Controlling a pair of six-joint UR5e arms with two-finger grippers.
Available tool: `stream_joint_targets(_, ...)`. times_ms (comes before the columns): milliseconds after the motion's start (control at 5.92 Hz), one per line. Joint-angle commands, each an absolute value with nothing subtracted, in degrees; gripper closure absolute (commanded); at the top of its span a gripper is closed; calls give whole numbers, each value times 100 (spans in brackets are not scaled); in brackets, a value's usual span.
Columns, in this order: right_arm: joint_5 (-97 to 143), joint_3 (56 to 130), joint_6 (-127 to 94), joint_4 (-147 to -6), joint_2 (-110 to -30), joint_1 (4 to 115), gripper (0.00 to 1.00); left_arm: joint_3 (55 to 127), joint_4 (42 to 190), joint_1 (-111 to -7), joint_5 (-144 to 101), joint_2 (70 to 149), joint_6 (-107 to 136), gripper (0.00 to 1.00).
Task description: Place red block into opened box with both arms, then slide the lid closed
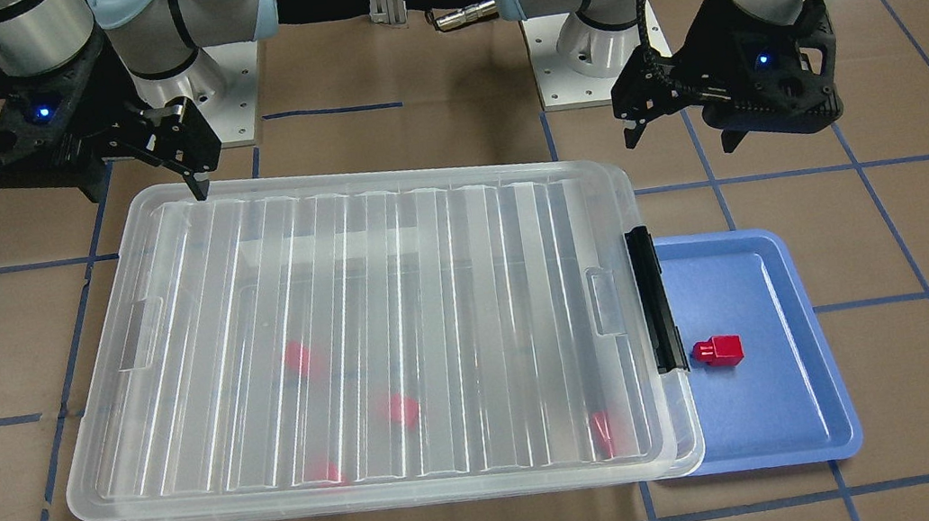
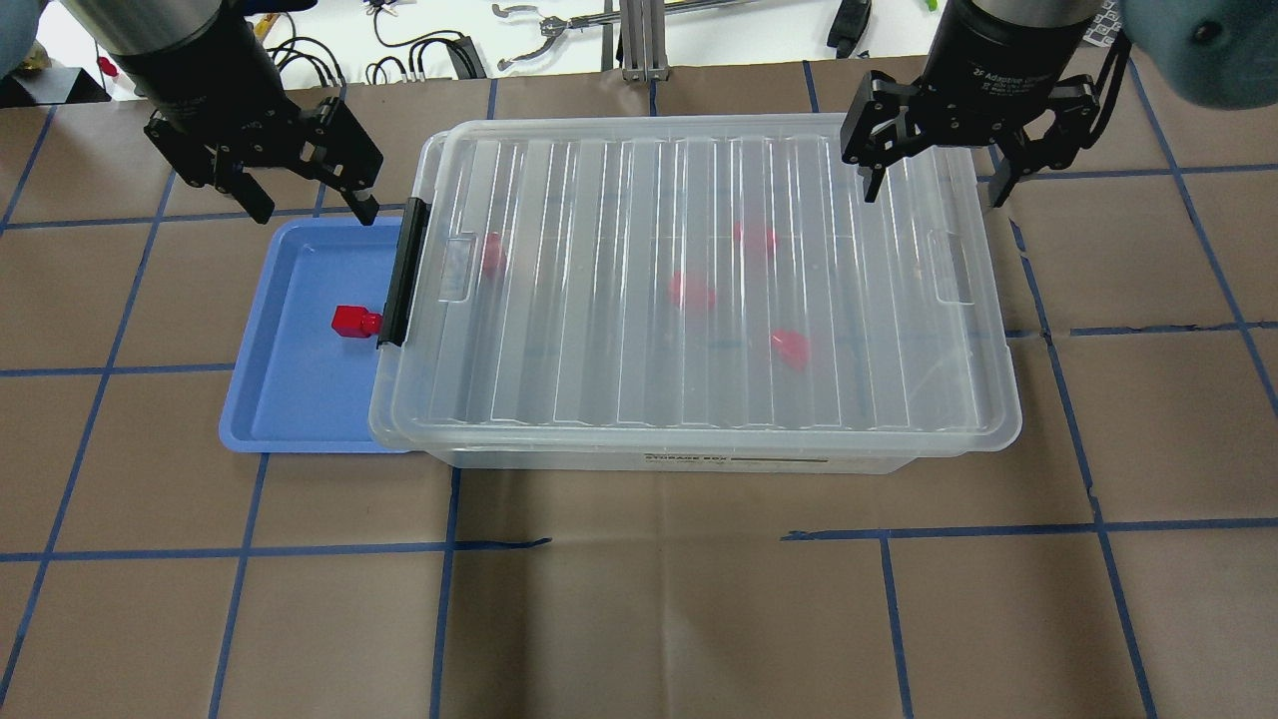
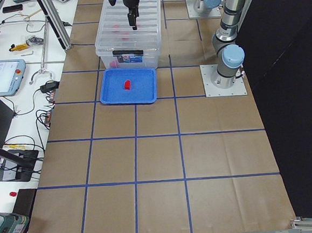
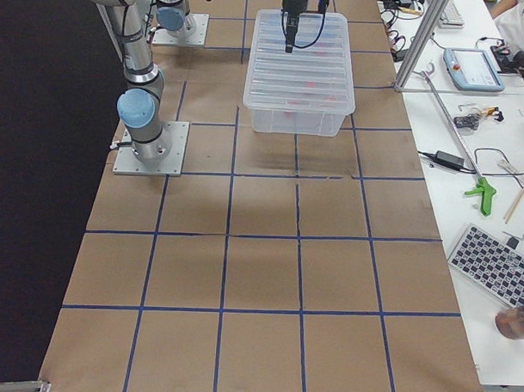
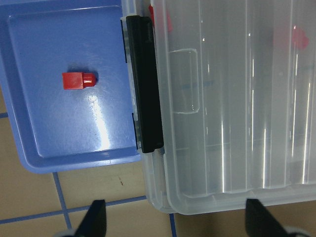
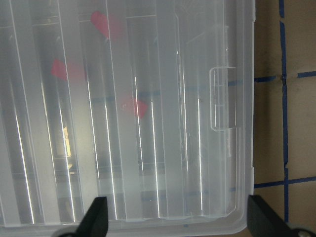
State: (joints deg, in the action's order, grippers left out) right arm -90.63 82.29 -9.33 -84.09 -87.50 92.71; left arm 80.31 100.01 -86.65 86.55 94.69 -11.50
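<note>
One red block lies on the blue tray beside the box's black latch. The clear box is covered almost end to end by the ribbed lid. Several red blocks show blurred through the lid. My left gripper hangs open and empty above the tray's far edge near the latch. Over the lid's far corner at the opposite end, my right gripper is open and empty.
The brown table carries a grid of blue tape lines. Both arm bases stand on the robot's side of the box. Cables and tools lie on a white bench beyond the table's far edge.
</note>
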Motion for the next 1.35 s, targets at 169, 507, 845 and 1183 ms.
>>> stream_joint_targets(169, -9088, 8226, -618, -8411, -8780, 8950, 0, 8112, 9950, -8657, 8745, 9474, -1221, 1)
stream_joint_targets(507, -9053, 8288, 401, -8446, -8693, 8038, 0, 8077, 10002, -8657, 8745, 9475, -1231, 1)
stream_joint_targets(845, -9026, 9485, 484, -9492, -8718, 7866, 1, 8068, 9993, -8657, 8754, 9475, -1231, 1)
stream_joint_targets(1183, -9044, 10176, 605, -10465, -8676, 7866, 0, 8060, 9976, -8657, 8754, 9466, -1230, 1)
